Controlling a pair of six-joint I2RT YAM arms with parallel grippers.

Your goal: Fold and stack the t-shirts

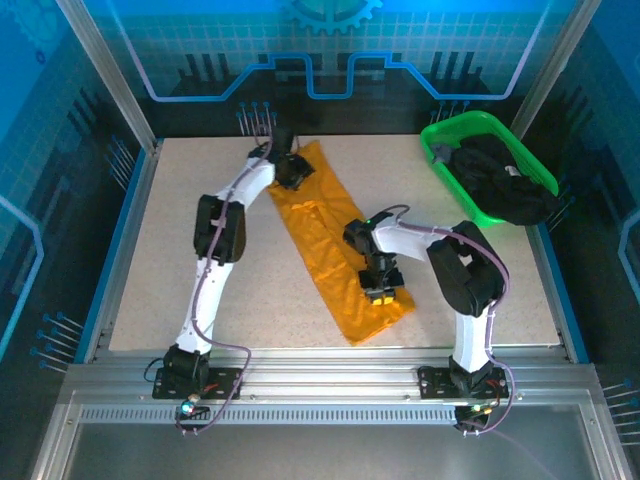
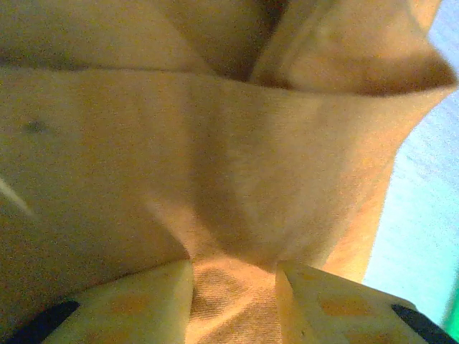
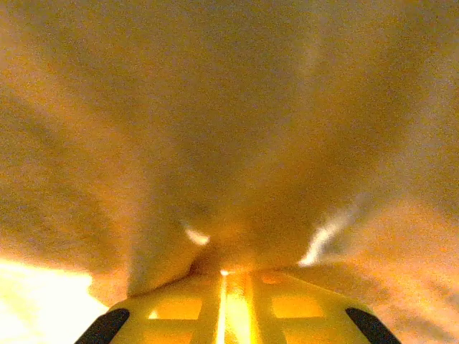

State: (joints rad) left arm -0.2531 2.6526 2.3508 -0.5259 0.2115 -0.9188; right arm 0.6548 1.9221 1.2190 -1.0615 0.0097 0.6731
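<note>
At the near end of the t-shirt (image 1: 325, 235), the right claw (image 1: 383, 290) is set down on the cloth with its jaws almost together. A pinch of cloth appears to be held, though the wrist view is blurred. The t-shirt is laid on the worktop (image 1: 270, 300) as a long strip, its axis running from near right to far left. At the far end, the left claw (image 1: 292, 168) is partly open over a puckered fold. Each end is judged to lie nearest its own arm.
</note>
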